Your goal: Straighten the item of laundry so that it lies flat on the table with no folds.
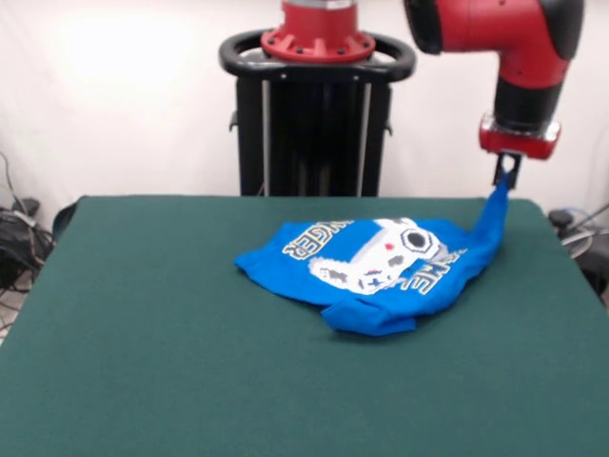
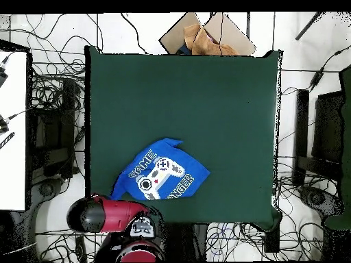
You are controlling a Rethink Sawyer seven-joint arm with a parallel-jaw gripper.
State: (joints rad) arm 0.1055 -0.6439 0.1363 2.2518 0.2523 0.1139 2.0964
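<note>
So the red and black arm comes down on the right side of the front view, and its gripper is pinched shut on a corner of the blue T-shirt. That corner is pulled up off the table into a narrow, taut peak that runs straight into the dark little jaws, which look closed tight around the fabric.

The rest of the shirt is still down on the green table, sitting just right of the middle of the cloth in the front view, closer to the far edge than the near one. It's definitely not flat. The print side is up, so you can see the white-grey game controller graphic and bits of the lettering, but the letters bend with the wrinkles. The near edge is folded over on itself into a thick lip, and the left end lies fairly flat, ending in a smooth corner.

From the overhead view the shirt shows as a lopsided blue shape near the bottom edge of the table, left of the middle, with one end stretched toward the arm at the table's edge. The gripper itself is hidden under the arm's body there.

Off the far end of the table in the overhead view sits a brown cardboard box, with loads of cables on the floor around it.
</note>
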